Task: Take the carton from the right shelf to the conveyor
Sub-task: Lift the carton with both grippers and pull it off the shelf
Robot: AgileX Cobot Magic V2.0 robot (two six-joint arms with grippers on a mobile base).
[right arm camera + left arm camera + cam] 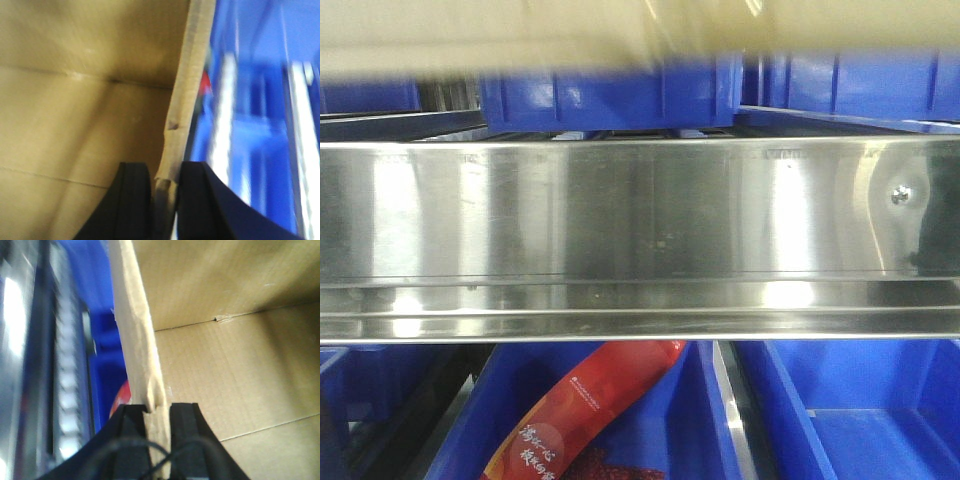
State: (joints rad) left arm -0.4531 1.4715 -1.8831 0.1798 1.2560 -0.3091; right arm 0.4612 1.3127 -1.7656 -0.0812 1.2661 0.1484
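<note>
The brown carton [235, 365] is held by both grippers, each clamped on one side wall. My left gripper [159, 412] is shut on the jagged left wall edge, its black fingers [130, 425] either side of it. My right gripper [165, 172] is shut on the right wall [192, 75], and the carton's inside [75, 110] shows to its left. In the front view the carton [520, 40] is a blurred tan band along the top edge, above the right shelf's shiny steel rail [640, 215]. The conveyor is out of view.
Blue plastic bins [610, 95] stand behind and above the rail, more blue bins [860, 410] below it. A red printed packet [590, 400] lies in the lower middle bin. A small screw [899, 195] sits at the rail's right end. Shelf rollers [67, 380] run beside the carton.
</note>
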